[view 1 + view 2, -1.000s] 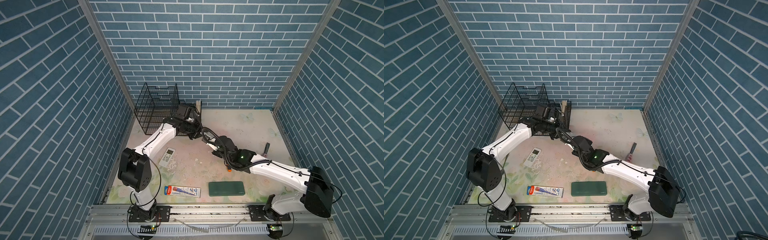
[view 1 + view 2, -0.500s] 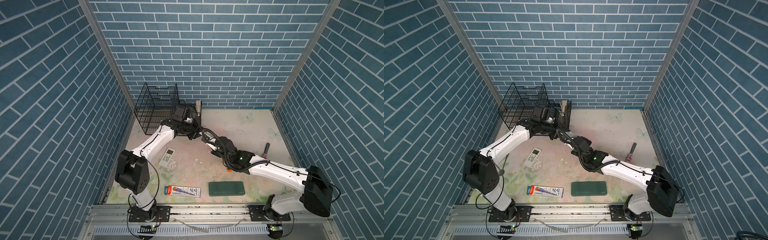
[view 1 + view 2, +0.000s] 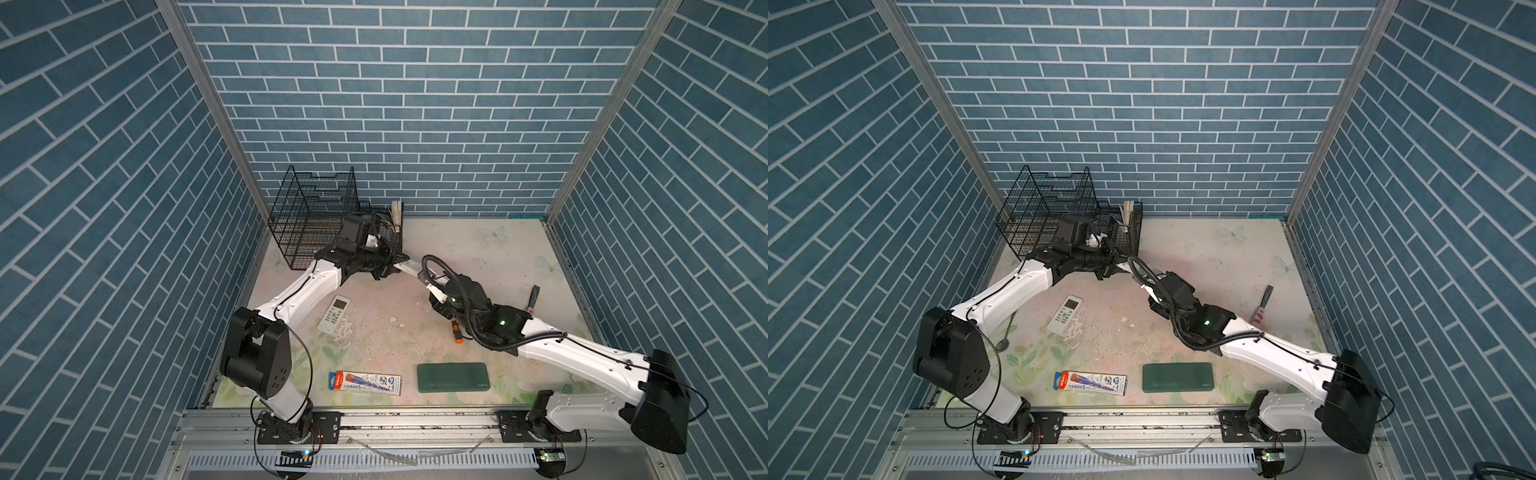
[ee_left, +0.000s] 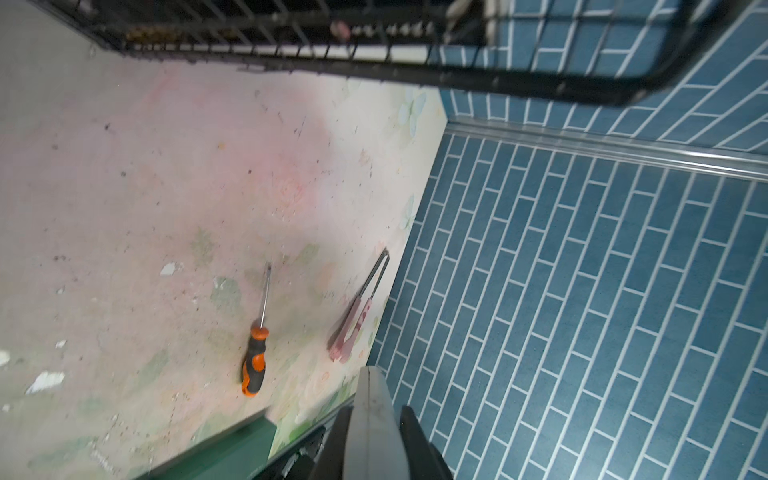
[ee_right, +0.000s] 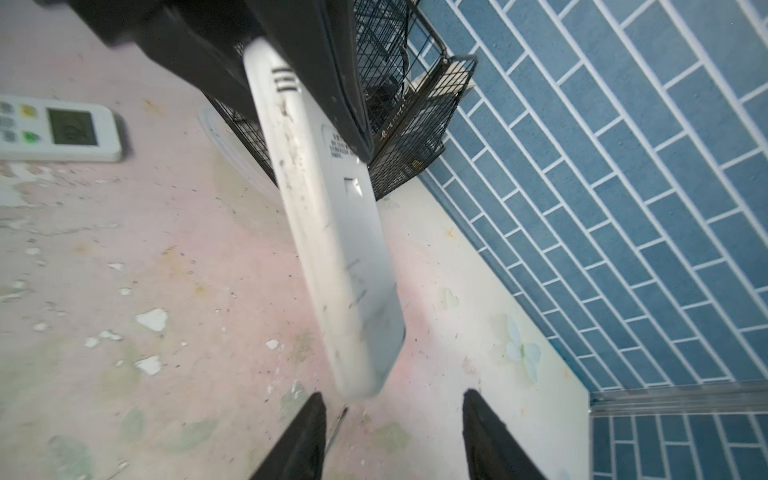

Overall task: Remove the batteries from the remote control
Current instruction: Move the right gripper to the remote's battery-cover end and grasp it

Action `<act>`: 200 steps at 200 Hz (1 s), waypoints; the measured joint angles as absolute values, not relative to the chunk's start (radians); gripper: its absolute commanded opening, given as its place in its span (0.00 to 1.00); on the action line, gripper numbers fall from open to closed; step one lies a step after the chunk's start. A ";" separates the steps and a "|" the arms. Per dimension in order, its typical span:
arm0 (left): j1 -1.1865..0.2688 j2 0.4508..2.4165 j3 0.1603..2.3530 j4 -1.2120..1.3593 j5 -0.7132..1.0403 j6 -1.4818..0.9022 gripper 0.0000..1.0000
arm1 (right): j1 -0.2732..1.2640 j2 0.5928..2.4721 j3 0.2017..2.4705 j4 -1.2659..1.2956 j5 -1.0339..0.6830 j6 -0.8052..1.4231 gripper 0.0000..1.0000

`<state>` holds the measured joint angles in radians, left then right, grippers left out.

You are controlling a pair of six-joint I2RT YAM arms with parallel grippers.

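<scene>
My left gripper [image 3: 388, 266] [image 3: 1111, 266] [image 4: 376, 411] is shut on one end of a grey-white remote control [image 3: 409, 266] [image 4: 372, 428] [image 5: 332, 249] and holds it above the table. The remote's back faces the right wrist camera, and its cover looks closed. My right gripper [image 3: 428, 278] [image 3: 1148, 282] [image 5: 393, 395] is open just off the remote's free end, with nothing between its fingers. The batteries are hidden.
A second white remote [image 3: 333, 313] [image 5: 58, 129] with a display lies on the table. An orange-and-black screwdriver [image 4: 255, 357] [image 3: 456, 332] lies under the right arm. A black wire basket [image 3: 316, 220] stands behind. A green case [image 3: 453, 377], a toothpaste box [image 3: 365, 383] and a pink-handled tool [image 3: 533, 297] also lie there.
My right gripper's jaws have opened at the remote's free end. The left gripper has kept its hold, and both arms have shifted only slightly.
</scene>
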<state>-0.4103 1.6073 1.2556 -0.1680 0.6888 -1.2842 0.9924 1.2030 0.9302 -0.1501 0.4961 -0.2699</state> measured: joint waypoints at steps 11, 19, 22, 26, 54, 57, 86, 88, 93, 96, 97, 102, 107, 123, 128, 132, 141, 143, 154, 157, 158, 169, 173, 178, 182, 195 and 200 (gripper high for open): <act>-0.411 1.595 1.193 -0.050 0.676 -1.307 0.00 | 0.978 1.153 0.936 -0.212 0.470 -0.206 0.54; -0.411 1.591 1.147 0.045 0.666 -1.324 0.00 | 0.960 1.129 0.945 -0.257 0.454 -0.163 0.53; -0.412 1.591 1.130 0.083 0.662 -1.332 0.00 | 0.950 1.121 0.952 -0.277 0.447 -0.146 0.53; -0.413 1.592 1.114 0.120 0.657 -1.336 0.00 | 0.933 1.113 0.961 -0.303 0.433 -0.119 0.54; -0.431 1.607 1.039 0.352 0.622 -1.354 0.00 | 0.814 1.092 1.045 -0.426 0.348 0.056 0.54; -0.434 1.608 1.038 0.368 0.620 -1.351 0.00 | 0.805 1.094 1.056 -0.437 0.341 0.072 0.54; -0.461 1.610 1.038 0.519 0.606 -1.320 0.00 | 0.759 1.133 1.171 -0.503 0.260 0.216 0.54; -0.463 1.610 1.038 0.528 0.606 -1.317 0.00 | 0.755 1.137 1.177 -0.503 0.251 0.226 0.54; -0.466 1.610 1.036 0.552 0.604 -1.311 0.00 | 0.747 1.145 1.189 -0.503 0.233 0.250 0.54; -0.468 1.610 1.034 0.567 0.603 -1.308 0.00 | 0.741 1.150 1.195 -0.502 0.222 0.266 0.54; -0.468 1.610 1.033 0.571 0.603 -1.307 0.00 | 0.737 1.153 1.197 -0.502 0.214 0.275 0.54; -0.471 1.610 1.028 0.599 0.601 -1.301 0.00 | 0.724 1.160 1.203 -0.502 0.197 0.298 0.54; -0.474 1.610 1.021 0.624 0.599 -1.297 0.00 | 0.710 1.166 1.205 -0.499 0.176 0.323 0.54; -0.480 1.610 0.992 0.691 0.591 -1.289 0.00 | 0.653 1.184 1.205 -0.497 0.109 0.402 0.54; -0.481 1.610 0.982 0.711 0.589 -1.287 0.00 | 0.636 1.189 1.205 -0.495 0.091 0.424 0.54; -0.482 1.610 0.973 0.726 0.588 -1.287 0.00 | 0.622 1.194 1.205 -0.491 0.071 0.442 0.54; -0.484 1.611 0.956 0.763 0.585 -1.289 0.00 | 0.593 1.203 1.205 -0.482 0.032 0.477 0.54; -0.485 1.612 0.953 0.769 0.584 -1.290 0.00 | 0.587 1.205 1.205 -0.478 0.021 0.485 0.54; -0.486 1.616 0.939 0.816 0.582 -1.297 0.00 | 0.559 1.214 1.205 -0.463 -0.029 0.523 0.54; -0.487 1.617 0.936 0.827 0.581 -1.299 0.00 | 0.552 1.215 1.205 -0.456 -0.041 0.532 0.54; -0.487 1.617 0.935 0.830 0.580 -1.299 0.00 | 0.549 1.216 1.205 -0.453 -0.049 0.536 0.54; -0.489 1.621 0.925 0.865 0.576 -1.306 0.00 | 0.528 1.222 1.205 -0.430 -0.096 0.570 0.55; -0.490 1.623 0.922 0.876 0.575 -1.308 0.00 | 0.523 1.224 1.205 -0.421 -0.113 0.582 0.56; -0.490 1.624 0.919 0.888 0.573 -1.311 0.00 | 0.516 1.226 1.205 -0.409 -0.136 0.595 0.56; -0.492 1.626 0.917 0.897 0.572 -1.312 0.00 | 0.513 1.228 1.205 -0.400 -0.152 0.604 0.56; -0.495 1.633 0.917 0.924 0.569 -1.320 0.00 | 0.503 1.237 1.205 -0.367 -0.200 0.633 0.56; -0.496 1.637 0.917 0.933 0.569 -1.325 0.00 | 0.502 1.241 1.204 -0.355 -0.214 0.641 0.56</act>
<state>-0.4961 1.6367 0.9169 0.9333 0.5686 -1.3247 0.5018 1.2407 1.2041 -0.3553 -0.2138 0.6411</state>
